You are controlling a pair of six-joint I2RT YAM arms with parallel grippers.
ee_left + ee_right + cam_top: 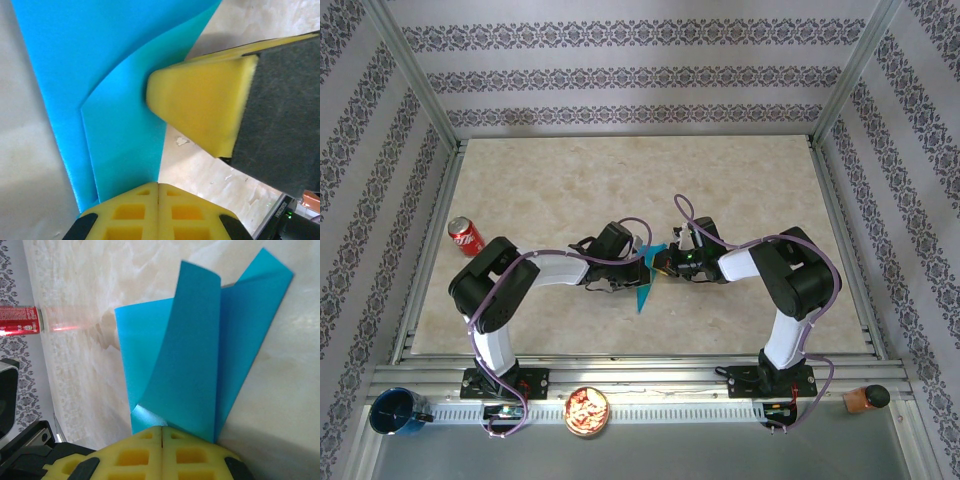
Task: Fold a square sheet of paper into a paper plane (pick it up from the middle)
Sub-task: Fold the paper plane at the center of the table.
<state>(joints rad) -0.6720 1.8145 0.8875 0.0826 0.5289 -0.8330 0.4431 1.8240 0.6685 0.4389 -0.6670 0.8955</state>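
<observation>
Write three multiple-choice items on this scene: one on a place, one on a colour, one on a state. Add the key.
1. The can stands on the table's: A. left side; B. right side; C. far middle.
2. The paper is: A. red; B. turquoise; C. white.
3. The left gripper is: A. open over the table; B. shut on the paper; C. shut on the can.
Key: 1 A, the top view shows it near the left edge. 2 B, both wrist views show turquoise. 3 B, its fingertips meet with the paper pinched between them.
</observation>
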